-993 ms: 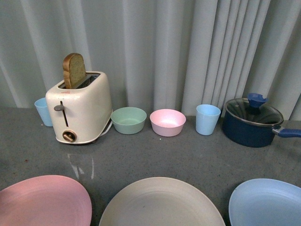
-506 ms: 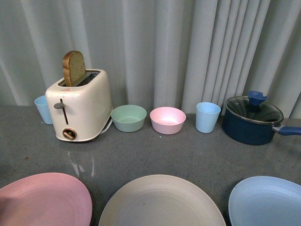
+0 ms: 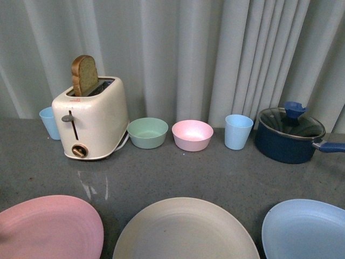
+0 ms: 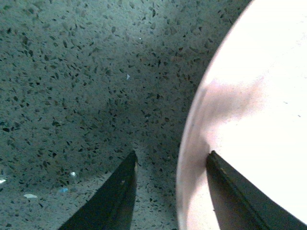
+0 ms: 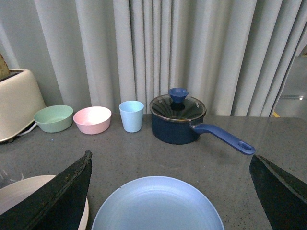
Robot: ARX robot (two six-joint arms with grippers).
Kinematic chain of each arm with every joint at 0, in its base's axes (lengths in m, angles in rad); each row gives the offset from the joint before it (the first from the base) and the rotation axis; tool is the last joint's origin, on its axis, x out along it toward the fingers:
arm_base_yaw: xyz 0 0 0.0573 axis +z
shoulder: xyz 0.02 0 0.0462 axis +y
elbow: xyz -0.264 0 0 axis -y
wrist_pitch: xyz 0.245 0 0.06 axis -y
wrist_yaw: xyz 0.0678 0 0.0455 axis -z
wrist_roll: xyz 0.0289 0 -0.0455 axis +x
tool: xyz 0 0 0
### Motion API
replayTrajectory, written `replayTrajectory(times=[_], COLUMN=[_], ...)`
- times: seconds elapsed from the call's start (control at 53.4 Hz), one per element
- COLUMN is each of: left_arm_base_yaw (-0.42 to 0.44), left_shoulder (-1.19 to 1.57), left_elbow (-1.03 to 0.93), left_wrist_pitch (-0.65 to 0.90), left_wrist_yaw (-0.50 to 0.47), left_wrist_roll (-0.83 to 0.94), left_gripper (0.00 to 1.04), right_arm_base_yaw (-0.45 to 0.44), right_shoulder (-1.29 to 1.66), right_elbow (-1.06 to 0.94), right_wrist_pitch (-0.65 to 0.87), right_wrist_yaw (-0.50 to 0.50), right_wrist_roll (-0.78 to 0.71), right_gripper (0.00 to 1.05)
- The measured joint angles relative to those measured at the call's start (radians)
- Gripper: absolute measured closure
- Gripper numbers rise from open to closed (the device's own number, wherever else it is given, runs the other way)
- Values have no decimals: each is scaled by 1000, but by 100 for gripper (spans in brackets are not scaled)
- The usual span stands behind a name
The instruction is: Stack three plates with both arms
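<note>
Three plates lie in a row at the near edge of the table in the front view: the pink plate on the left, the beige plate in the middle, the light blue plate on the right. No arm shows in the front view. My left gripper is open low over the table, with the pink plate's rim between its jaws. My right gripper is open and empty above the light blue plate. The beige plate lies beside it.
At the back stand a cream toaster with a bread slice, a green bowl, a pink bowl, two light blue cups and a dark blue lidded pot with a long handle. A grey curtain closes the back.
The front view has shifted a little, so the plates show slightly higher and fuller. Only the pink plate has moved, slightly to the left.
</note>
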Motion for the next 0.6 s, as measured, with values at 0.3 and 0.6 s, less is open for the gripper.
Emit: replayTrajectory(times=[0.3,0.6], left_arm_base_yaw=[39,87], left_shoulder=[-2,-58], left_elbow=[47,125], left_wrist_pitch=[-64,-183], left_wrist_yaw=[81,158], left_wrist_roll=[-47,-107], left_gripper=[100,101], right_arm_base_yaw=[0,0], right_shoulder=[0,0], right_elbow=[0,0], right_wrist_pitch=[0,0], right_wrist_yaw=[0,0], right_wrist_roll=[0,0], right_gripper=[7,7])
